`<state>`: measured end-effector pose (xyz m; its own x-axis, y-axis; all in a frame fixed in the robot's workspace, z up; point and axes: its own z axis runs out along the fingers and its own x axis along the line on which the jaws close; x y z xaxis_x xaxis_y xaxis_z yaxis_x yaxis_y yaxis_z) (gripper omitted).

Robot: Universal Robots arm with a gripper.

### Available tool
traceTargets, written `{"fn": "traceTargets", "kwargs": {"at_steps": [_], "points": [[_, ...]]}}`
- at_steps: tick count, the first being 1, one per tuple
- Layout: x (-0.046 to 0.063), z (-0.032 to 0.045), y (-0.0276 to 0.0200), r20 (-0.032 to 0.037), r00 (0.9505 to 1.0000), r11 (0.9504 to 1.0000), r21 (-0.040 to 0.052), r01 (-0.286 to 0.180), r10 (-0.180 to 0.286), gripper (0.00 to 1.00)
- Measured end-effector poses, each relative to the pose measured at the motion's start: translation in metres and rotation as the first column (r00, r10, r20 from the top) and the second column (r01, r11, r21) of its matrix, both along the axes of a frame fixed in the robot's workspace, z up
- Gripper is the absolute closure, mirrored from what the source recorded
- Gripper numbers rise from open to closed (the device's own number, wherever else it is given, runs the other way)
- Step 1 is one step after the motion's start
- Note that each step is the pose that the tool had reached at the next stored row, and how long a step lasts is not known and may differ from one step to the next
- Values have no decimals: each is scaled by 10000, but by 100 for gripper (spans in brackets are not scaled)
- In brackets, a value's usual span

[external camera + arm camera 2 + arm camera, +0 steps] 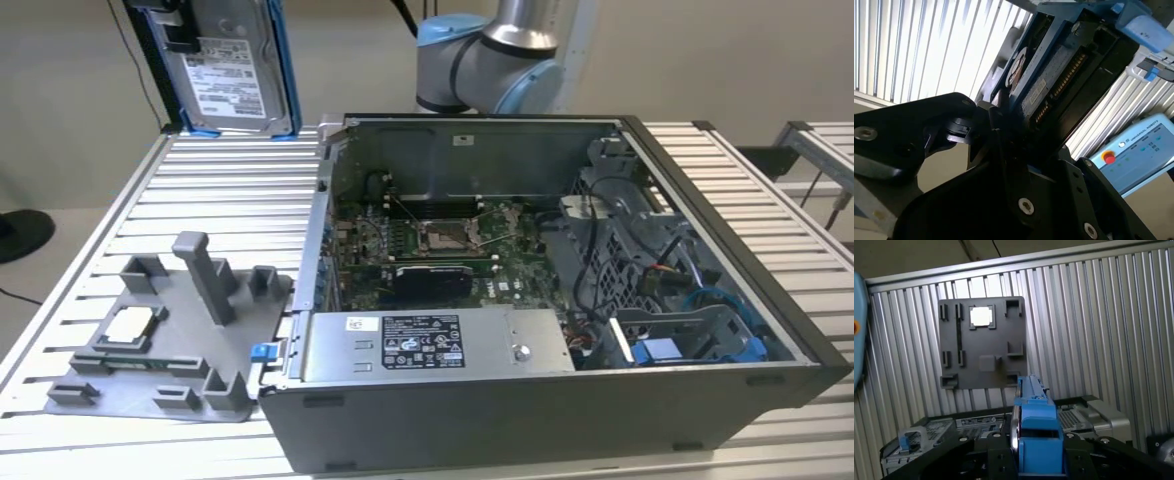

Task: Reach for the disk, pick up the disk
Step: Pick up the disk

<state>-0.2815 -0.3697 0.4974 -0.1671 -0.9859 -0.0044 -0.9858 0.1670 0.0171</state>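
Observation:
The disk, a silver-grey metal drive with a white label in a blue carrier frame, hangs upright in the air above the table's far corner at the exterior view's left. My gripper is shut on it, one black finger showing along its edge. In the first wrist view the disk stands edge-on between the two black fingers of the gripper. The second wrist view shows the disk's circuit-board side and connector row, clamped in the gripper.
An open computer case takes up the middle and right of the slatted table. A grey fixture with upright posts holds a small square chip at the front left. A pale blue control pendant lies beside the table.

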Motion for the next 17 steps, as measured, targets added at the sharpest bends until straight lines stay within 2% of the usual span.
{"fn": "traceTargets", "kwargs": {"at_steps": [17], "points": [[411, 0, 0, 0, 10000, 10000, 1, 1, -1, 100]]}}
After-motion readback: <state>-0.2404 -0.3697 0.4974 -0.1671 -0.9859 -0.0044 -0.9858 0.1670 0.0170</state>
